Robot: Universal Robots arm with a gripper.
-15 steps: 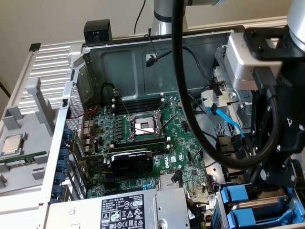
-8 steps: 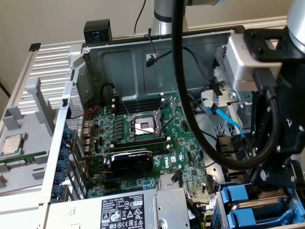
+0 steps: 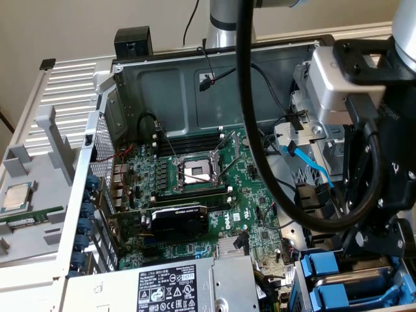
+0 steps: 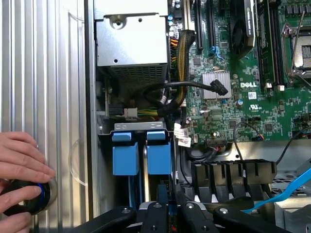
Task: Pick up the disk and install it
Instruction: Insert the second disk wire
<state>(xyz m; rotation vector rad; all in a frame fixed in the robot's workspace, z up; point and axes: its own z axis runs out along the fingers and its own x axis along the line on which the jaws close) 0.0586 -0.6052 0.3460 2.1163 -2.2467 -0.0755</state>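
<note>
Two blue-framed carriers sit seated in the bay; our pincer, nearly together above them, needs only gentle, square pressure.

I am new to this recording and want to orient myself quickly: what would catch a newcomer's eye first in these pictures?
First, the open grey metal computer case with its green motherboard fills the middle of the exterior view. Next, the two bright blue plastic drive carriers stand side by side in their bay, just ahead of the black gripper. Finally, a person's hand rests on a black round knob on the ribbed metal panel beside the case.
</note>
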